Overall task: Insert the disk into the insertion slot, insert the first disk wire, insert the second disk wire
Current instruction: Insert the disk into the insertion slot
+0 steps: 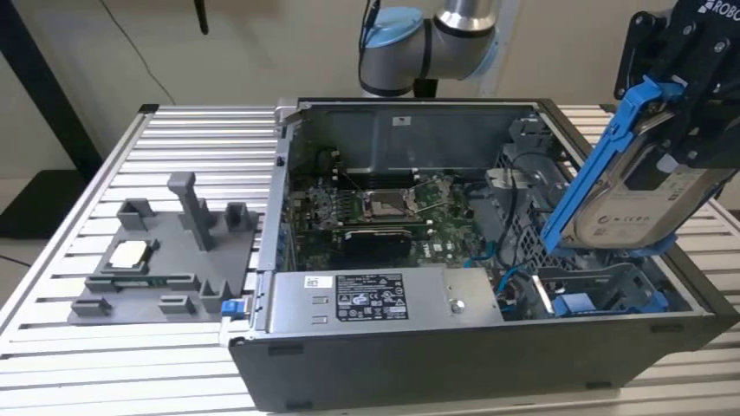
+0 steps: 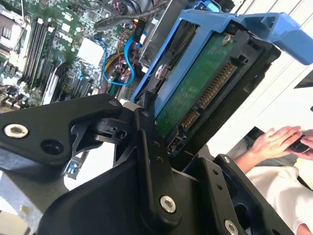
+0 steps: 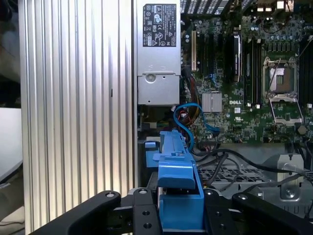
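Slatted table (image 1: pixel 173 139) bore an open computer case (image 1: pixel 463 364).
The gripper (image 1: pixel 691 130) clamped the disk (image 1: pixel 630 204) between its jaws, tilted just above the insertion slot (image 1: pixel 601 290), likely to angle it in.

Computer case (image 1: pixel 463 364) on the surface (image 1: pixel 197 130), toward the exterior view's right edge; parts tray (image 1: pixel 162 282) beside it, toward the left edge. Inside the case: motherboard (image 1: pixel 382 208) mid-floor, power-supply box (image 1: pixel 382 299) along the near wall, insertion slot (image 1: pixel 595 290) in the near right corner. Disk (image 1: pixel 630 208) tilted above that slot, clamped in the pincer (image 1: pixel 677 130).
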### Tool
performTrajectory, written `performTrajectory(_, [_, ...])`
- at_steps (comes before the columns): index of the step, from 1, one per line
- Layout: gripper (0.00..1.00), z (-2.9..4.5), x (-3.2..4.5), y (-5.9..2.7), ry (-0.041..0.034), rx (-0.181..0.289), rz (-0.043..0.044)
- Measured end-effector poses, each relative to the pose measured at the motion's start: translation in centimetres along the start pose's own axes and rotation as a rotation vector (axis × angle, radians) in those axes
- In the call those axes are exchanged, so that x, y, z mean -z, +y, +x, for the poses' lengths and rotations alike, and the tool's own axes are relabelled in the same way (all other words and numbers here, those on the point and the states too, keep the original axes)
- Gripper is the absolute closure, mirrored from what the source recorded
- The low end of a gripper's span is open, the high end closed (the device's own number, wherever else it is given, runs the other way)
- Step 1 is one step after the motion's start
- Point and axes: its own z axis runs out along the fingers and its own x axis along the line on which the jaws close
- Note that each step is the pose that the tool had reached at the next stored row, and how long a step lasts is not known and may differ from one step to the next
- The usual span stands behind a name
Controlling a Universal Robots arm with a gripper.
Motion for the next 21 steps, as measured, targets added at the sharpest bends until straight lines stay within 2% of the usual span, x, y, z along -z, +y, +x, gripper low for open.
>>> performTrajectory(21, [0.67, 0.00, -0.66, -0.10, 0.0000, 0.000, 0.0000])
